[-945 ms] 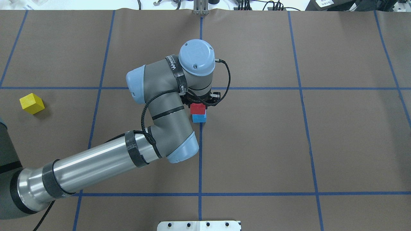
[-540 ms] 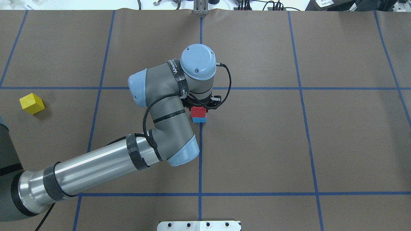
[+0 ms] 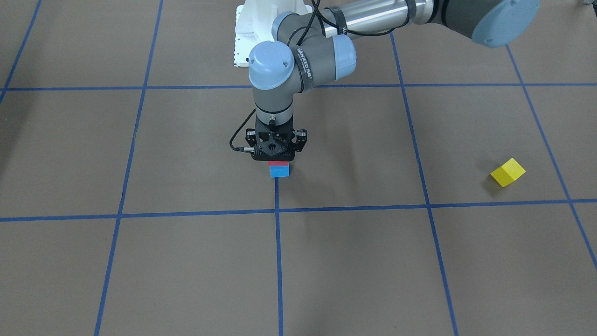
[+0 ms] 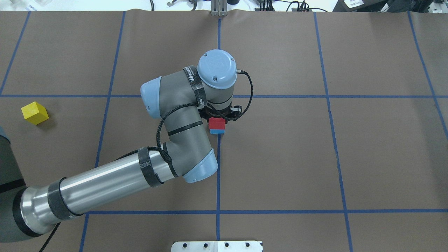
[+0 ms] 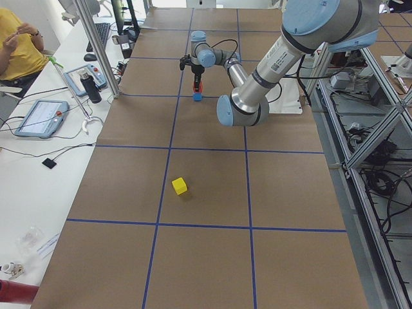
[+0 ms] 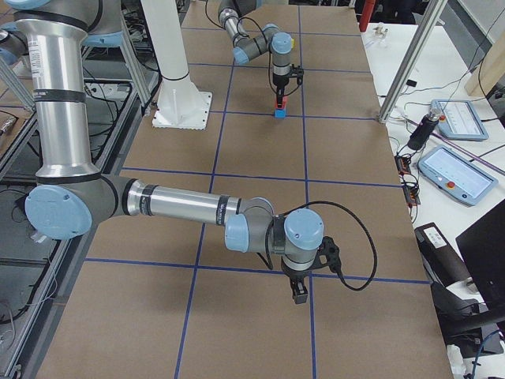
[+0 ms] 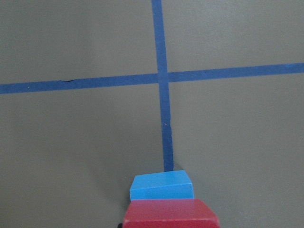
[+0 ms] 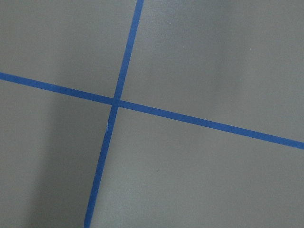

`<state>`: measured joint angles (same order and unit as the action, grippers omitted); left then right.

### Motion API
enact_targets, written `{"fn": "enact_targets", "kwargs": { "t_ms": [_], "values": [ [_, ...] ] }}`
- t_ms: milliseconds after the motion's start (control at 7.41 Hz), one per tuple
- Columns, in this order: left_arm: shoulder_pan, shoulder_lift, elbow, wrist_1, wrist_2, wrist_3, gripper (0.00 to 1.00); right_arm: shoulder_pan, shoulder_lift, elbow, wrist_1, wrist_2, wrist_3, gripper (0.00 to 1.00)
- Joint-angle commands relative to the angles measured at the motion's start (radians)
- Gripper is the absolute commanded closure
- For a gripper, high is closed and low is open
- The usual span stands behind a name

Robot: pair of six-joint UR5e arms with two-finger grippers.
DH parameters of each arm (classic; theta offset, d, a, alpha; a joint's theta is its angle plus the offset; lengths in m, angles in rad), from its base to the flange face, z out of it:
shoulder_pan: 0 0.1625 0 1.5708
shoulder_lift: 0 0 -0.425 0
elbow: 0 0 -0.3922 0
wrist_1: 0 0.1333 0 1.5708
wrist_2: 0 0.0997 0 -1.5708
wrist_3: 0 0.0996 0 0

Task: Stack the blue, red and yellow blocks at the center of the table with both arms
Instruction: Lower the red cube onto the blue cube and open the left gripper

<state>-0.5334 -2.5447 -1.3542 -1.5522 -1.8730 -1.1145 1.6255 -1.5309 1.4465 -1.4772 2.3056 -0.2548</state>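
Observation:
My left gripper (image 3: 278,160) points straight down at the table's center and is shut on the red block (image 3: 279,164). The red block rests on, or just above, the blue block (image 3: 279,171). From overhead the red block (image 4: 217,123) covers most of the blue block (image 4: 217,131). In the left wrist view the red block (image 7: 170,213) sits at the bottom edge with the blue block (image 7: 161,186) beyond it. The yellow block (image 4: 34,112) lies alone at the table's far left. My right gripper (image 6: 300,294) hangs low over bare table; I cannot tell if it is open or shut.
Blue tape lines (image 4: 218,175) divide the brown table into a grid. The white robot base plate (image 4: 217,246) is at the near edge. A side bench with tablets (image 5: 40,117) and an operator (image 5: 16,45) runs along the far side.
My left gripper has come down and slightly nearer with the red block, so less of the blue block shows from overhead. The yellow block has not moved.

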Motion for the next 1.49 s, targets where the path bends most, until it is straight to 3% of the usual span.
{"fn": "enact_targets", "kwargs": {
  "t_ms": [0, 405, 540, 675, 810, 1080, 1215, 1350],
  "values": [
    [0.000, 0.001, 0.003, 0.000, 0.000, 0.002, 0.75, 0.000, 0.000, 0.000, 0.000, 0.000, 0.000, 0.01],
    [-0.003, 0.001, 0.004, 0.000, 0.000, 0.002, 0.75, -0.001, 0.002, 0.000, 0.000, 0.000, 0.000, 0.01],
    [-0.003, 0.001, 0.004, 0.000, 0.000, 0.002, 0.70, -0.001, 0.002, 0.000, 0.000, 0.000, 0.000, 0.01],
    [-0.003, 0.001, 0.004, 0.000, 0.000, 0.001, 0.58, 0.000, 0.002, 0.000, 0.000, 0.000, 0.000, 0.01],
    [-0.003, 0.001, 0.004, 0.000, 0.000, -0.001, 0.39, 0.000, 0.002, 0.000, 0.000, 0.000, 0.000, 0.01],
    [-0.003, 0.001, 0.004, 0.000, 0.000, -0.002, 0.22, -0.001, 0.002, 0.000, 0.000, 0.000, -0.001, 0.01],
    [-0.003, 0.003, 0.004, -0.002, 0.000, -0.002, 0.03, -0.001, 0.003, 0.000, 0.000, 0.000, -0.001, 0.01],
    [-0.003, 0.003, 0.004, 0.000, 0.001, -0.002, 0.01, -0.001, 0.002, 0.000, 0.000, 0.000, -0.001, 0.01]
  ]
}}
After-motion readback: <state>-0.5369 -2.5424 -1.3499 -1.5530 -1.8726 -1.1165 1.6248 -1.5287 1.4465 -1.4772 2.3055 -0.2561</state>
